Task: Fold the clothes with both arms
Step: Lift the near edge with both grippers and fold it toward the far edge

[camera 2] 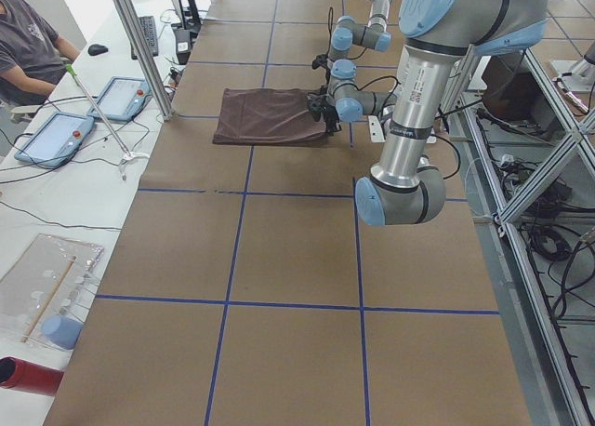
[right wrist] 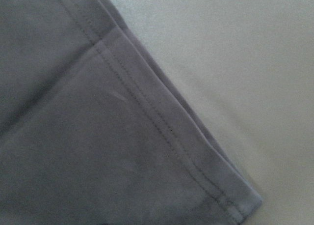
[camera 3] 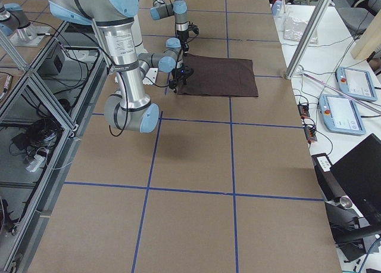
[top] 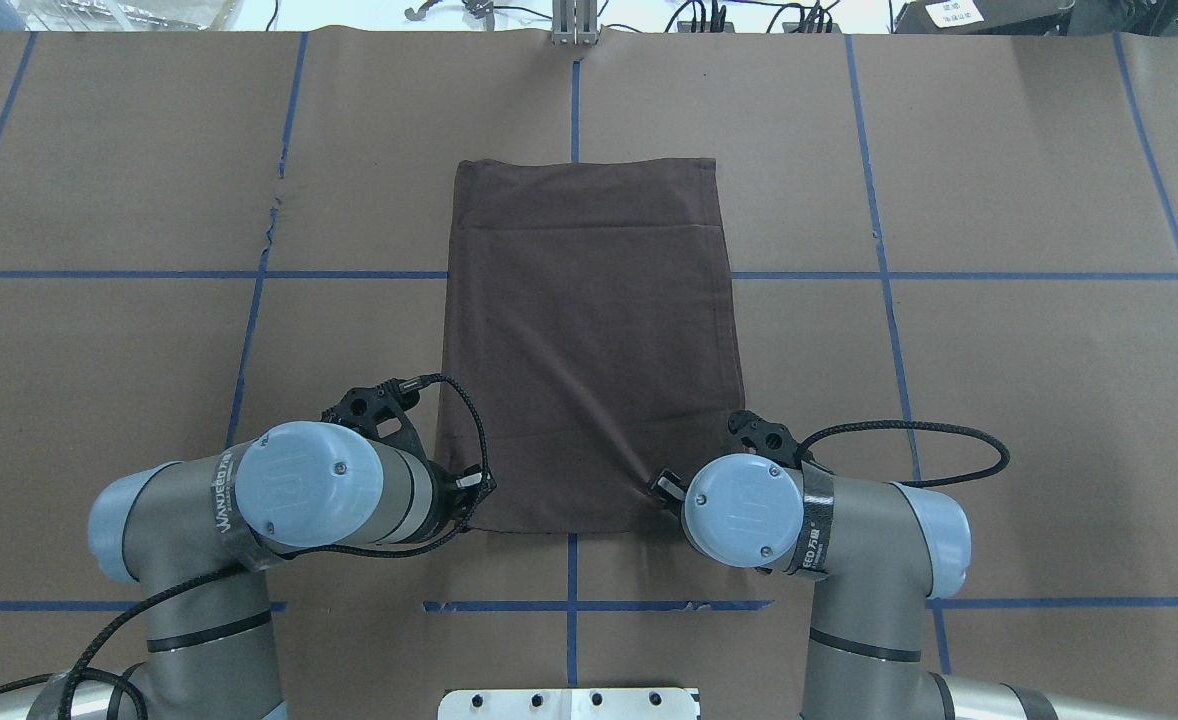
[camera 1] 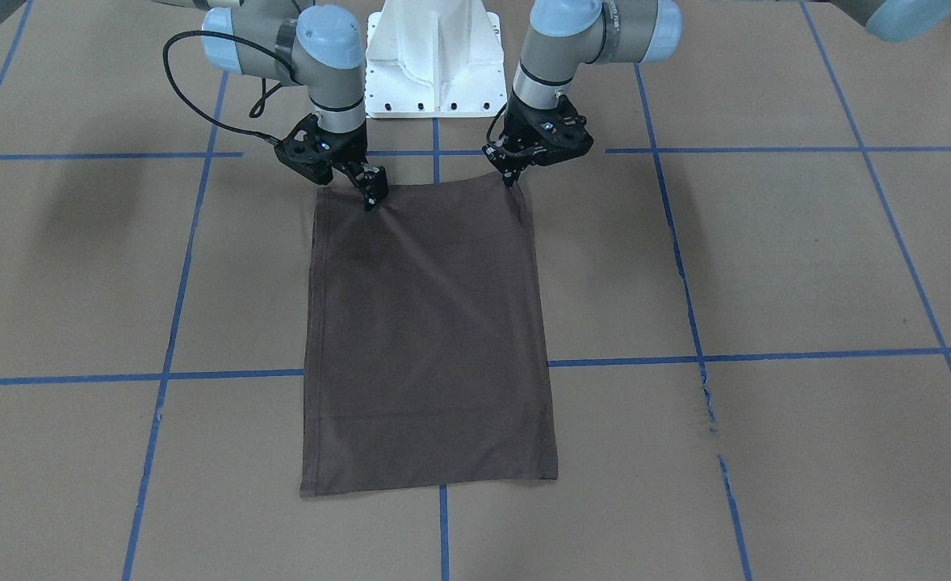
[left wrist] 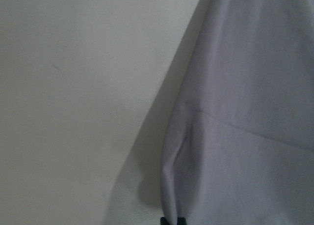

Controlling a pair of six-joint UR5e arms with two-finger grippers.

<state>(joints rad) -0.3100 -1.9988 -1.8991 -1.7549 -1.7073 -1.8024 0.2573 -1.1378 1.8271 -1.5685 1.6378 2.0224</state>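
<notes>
The dark brown T-shirt [camera 1: 427, 323] lies flat on the brown table, folded into a tall rectangle [top: 589, 340]. Both grippers are at its edge nearest the robot base. My left gripper [camera 1: 514, 176] is down on one near corner, shut on the cloth. In the left wrist view the fabric [left wrist: 245, 112] rises in a small ridge to a black fingertip [left wrist: 172, 220]. My right gripper [camera 1: 372, 195] is open at the same edge, a little inward of the other corner, with creases running from it [top: 661, 487]. The right wrist view shows only a hemmed corner [right wrist: 98, 136].
Blue tape lines [camera 1: 766, 353] divide the paper-covered table [camera 1: 766, 242] into squares. The white base pedestal [camera 1: 433, 56] stands just behind the shirt's near edge. A seated person [camera 2: 28, 35] and tablets [camera 2: 51, 138] are beyond the table's far side.
</notes>
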